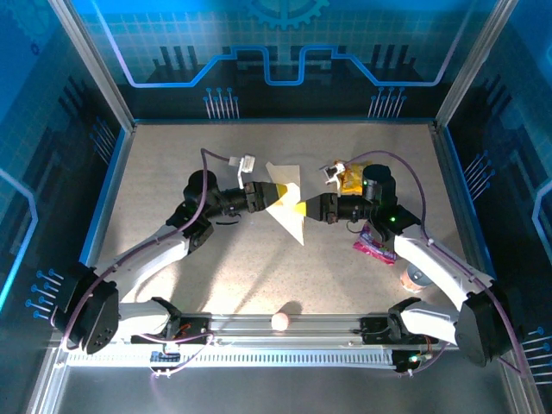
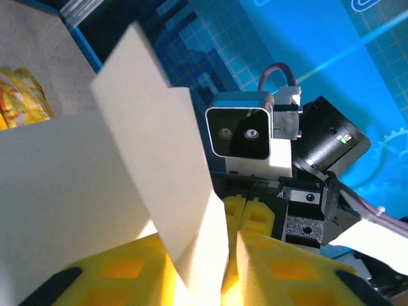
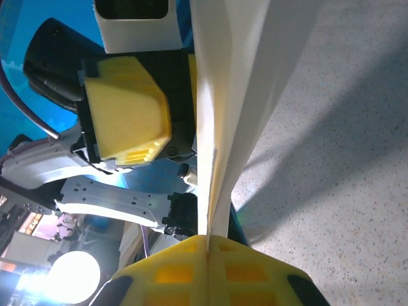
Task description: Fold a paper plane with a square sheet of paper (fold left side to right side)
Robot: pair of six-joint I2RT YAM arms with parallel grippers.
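Both arms reach in from the near corners of the table, then bend inward so the wrists face each other at its middle. The left gripper (image 1: 280,199) points right and the right gripper (image 1: 304,208) points left, tips nearly touching. The right has its yellow fingers (image 3: 172,274) pinched tight on the paper (image 1: 285,175); the left is opening.

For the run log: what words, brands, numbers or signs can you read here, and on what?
Nothing is legible.
Yellow snack packet: print too blurred to read.
Pink wrapper: print too small to read.
Small sticker on the black arm housing: too small to read.
Square sheet of paper: blank.
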